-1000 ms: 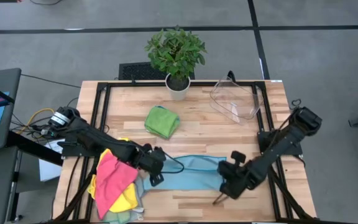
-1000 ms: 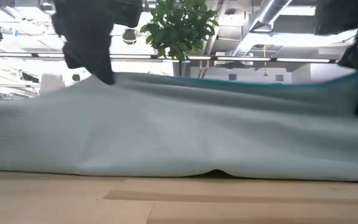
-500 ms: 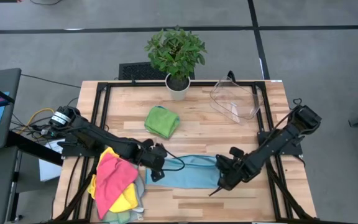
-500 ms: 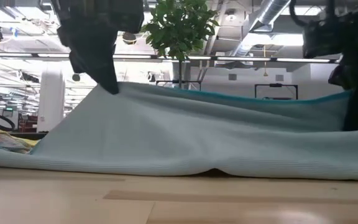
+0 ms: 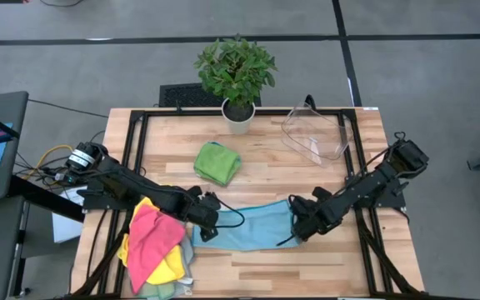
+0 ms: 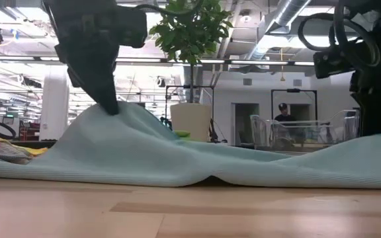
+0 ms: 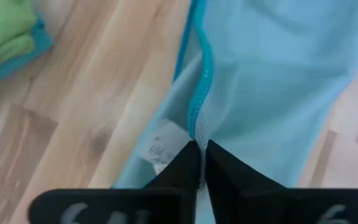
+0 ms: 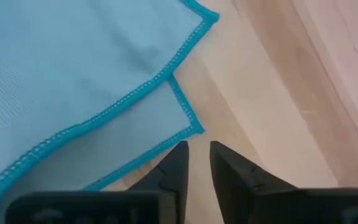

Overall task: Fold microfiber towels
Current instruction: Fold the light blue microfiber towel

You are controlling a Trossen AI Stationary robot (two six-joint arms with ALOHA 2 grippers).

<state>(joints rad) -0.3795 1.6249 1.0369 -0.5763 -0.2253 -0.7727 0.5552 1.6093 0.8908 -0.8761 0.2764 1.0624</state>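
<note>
A pale teal towel (image 5: 252, 227) lies doubled on the wooden table (image 5: 307, 267) near its front edge. My left gripper (image 5: 207, 227) is shut on the towel's left end. My right gripper (image 5: 292, 235) hovers at the towel's right end. Its fingers stand open over bare wood, and the towel's two stitched corners (image 8: 191, 124) lie just ahead of them. A folded bright green towel (image 5: 217, 162) rests at mid-table. A heap of pink and yellow towels (image 5: 152, 246) sits at the front left. My left gripper pinches the towel's darker stitched edge (image 7: 197, 121) between its two fingers, beside a small white tag (image 7: 160, 149). It comes from above, slanting down. The cloth rises to a peak at the fingertips (image 6: 110, 106). The rest (image 6: 197, 162) lies slack on the table. One layer or several, I cannot tell.
A potted plant (image 5: 236, 75) stands at the far edge and a clear plastic bin (image 5: 317, 133) at the far right. Bare wood lies along the front edge and to the right of the teal towel.
My right gripper has moved toward the table's far edge, and has sunk. The towel's right end, held up at that gripper before, now lies on the table clear of the fingers. The cloth has gone from taut to slack, and only its left end stays raised.
</note>
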